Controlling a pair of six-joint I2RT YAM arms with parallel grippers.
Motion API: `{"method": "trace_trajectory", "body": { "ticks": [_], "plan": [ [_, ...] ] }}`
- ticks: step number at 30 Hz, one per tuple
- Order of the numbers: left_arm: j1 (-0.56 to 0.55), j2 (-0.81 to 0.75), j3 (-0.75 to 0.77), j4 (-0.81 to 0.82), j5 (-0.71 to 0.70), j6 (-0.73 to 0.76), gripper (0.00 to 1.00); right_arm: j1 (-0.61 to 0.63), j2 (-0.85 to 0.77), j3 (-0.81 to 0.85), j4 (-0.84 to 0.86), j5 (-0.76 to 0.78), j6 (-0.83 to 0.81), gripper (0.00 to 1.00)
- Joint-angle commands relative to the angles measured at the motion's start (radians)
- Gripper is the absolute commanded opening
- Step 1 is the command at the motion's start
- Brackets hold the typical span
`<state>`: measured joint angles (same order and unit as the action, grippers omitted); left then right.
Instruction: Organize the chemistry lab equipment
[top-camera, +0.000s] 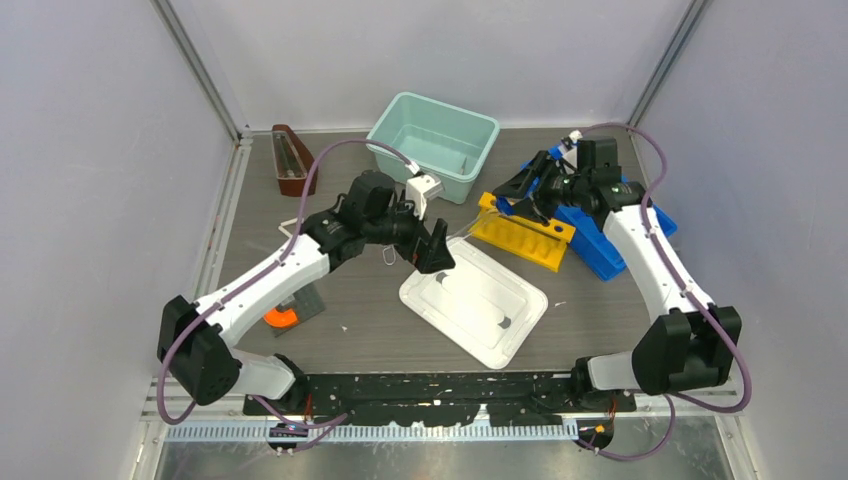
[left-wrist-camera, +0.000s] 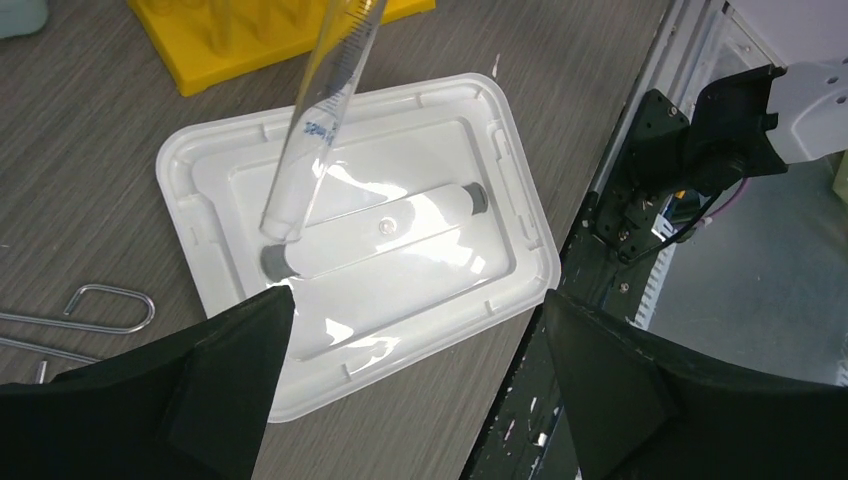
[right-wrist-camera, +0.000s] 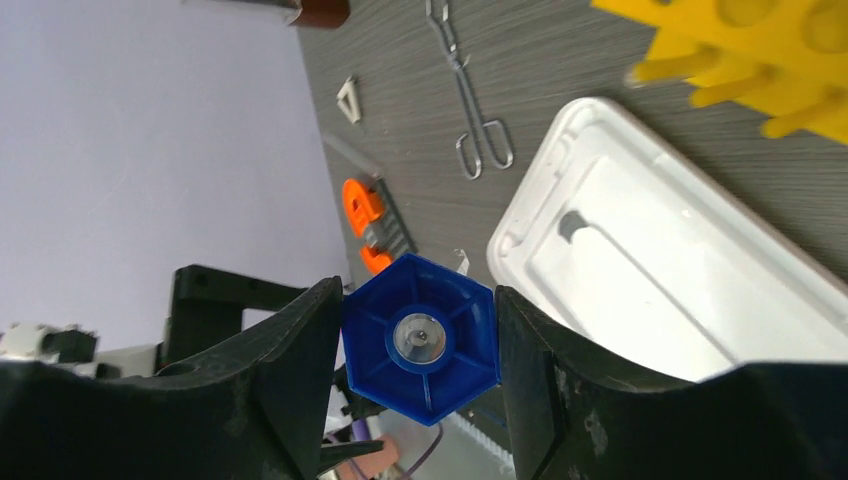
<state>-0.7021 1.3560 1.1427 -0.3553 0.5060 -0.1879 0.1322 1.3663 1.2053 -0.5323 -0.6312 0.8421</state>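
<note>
My right gripper (right-wrist-camera: 420, 345) is shut on the blue hexagonal base (right-wrist-camera: 420, 340) of a clear graduated cylinder (left-wrist-camera: 320, 110). The cylinder slants down, and its open end is over the white tray (left-wrist-camera: 200, 160). A white strip with grey ends (left-wrist-camera: 380, 225) is moulded into the tray. My left gripper (left-wrist-camera: 415, 380) is open and empty high above the tray's far edge. Silver wire tongs (right-wrist-camera: 470, 100) lie on the table left of the tray, and they also show in the left wrist view (left-wrist-camera: 90, 310). A small white triangle (right-wrist-camera: 347, 100) lies further left.
A yellow rack (top-camera: 522, 232) stands behind the tray, with a blue rack (top-camera: 600, 245) to its right under the right arm. A teal bin (top-camera: 435, 140) is at the back, a brown holder (top-camera: 290, 160) at back left, and an orange piece (top-camera: 282, 318) at front left.
</note>
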Motion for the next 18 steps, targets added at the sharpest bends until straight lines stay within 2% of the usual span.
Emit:
{"method": "trace_trajectory", "body": {
  "ticks": [1, 11, 15, 18],
  "plan": [
    [-0.005, -0.005, 0.105, -0.188, -0.082, 0.044, 1.00, -0.021, -0.076, 0.081, -0.121, 0.148, -0.112, 0.40],
    [-0.006, -0.133, 0.109, -0.370, -0.298, 0.088, 1.00, -0.011, -0.151, 0.245, -0.268, 0.508, -0.285, 0.38],
    [-0.006, -0.195, 0.096, -0.431, -0.392, 0.097, 1.00, 0.036, -0.154, 0.290, -0.295, 0.637, -0.354, 0.38],
    [-0.005, -0.243, 0.079, -0.460, -0.445, 0.110, 1.00, 0.120, -0.136, 0.328, -0.309, 0.741, -0.394, 0.37]
  ]
}}
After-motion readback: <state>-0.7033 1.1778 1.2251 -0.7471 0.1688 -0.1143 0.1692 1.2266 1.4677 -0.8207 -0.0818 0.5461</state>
